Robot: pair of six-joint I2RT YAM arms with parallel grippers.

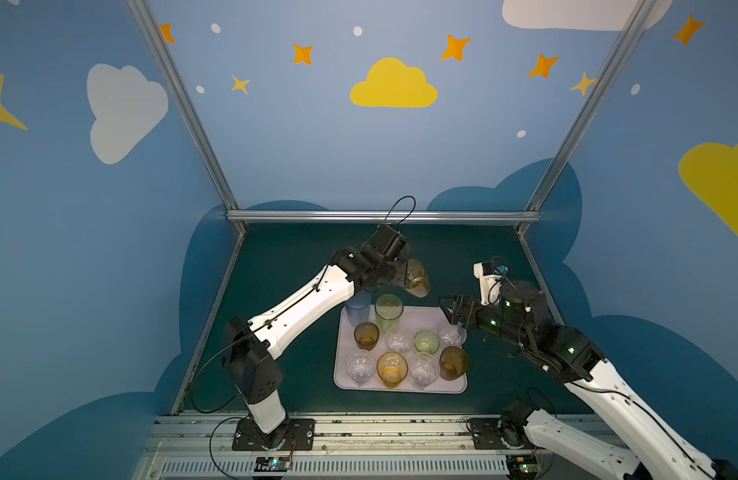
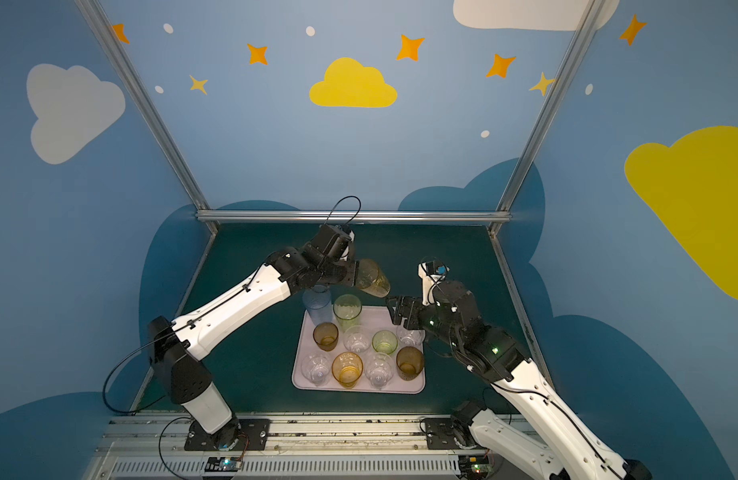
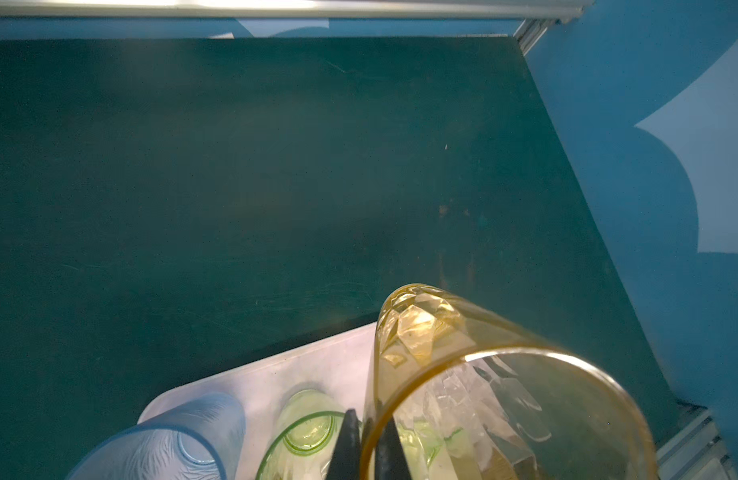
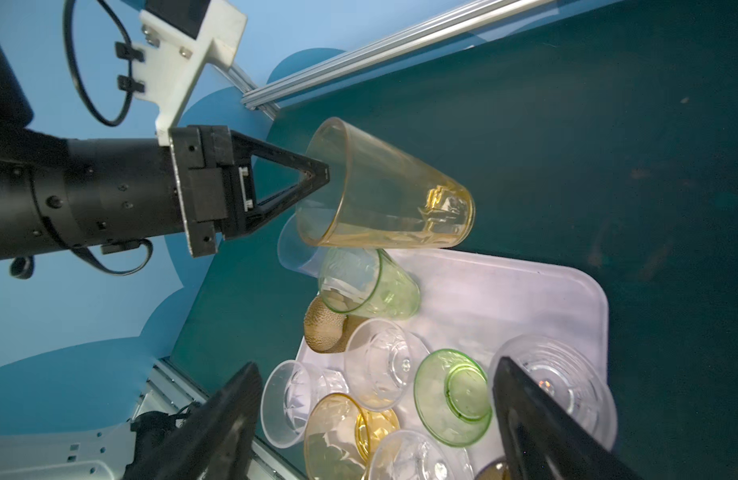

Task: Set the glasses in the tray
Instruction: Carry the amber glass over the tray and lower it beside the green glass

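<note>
Left tool (image 4: 322,174) was pinched shut on the rim of the tall orange tumbler (image 4: 392,199), one finger inside the mouth and one outside. That tumbler hung in the air almost on its side, mouth toward the tool and base pointing right, its long axis running left to right above the far edge of the lilac tray (image 1: 421,318). Bare tray floor lay just below, right of the tall green tumbler (image 1: 388,311). Setting it there would likely need the wrist rolled to stand it upright. The left arm stretched from near left to far middle. The right tool (image 1: 447,313), jaws wide and empty, hovered over the tray's right edge.
</note>
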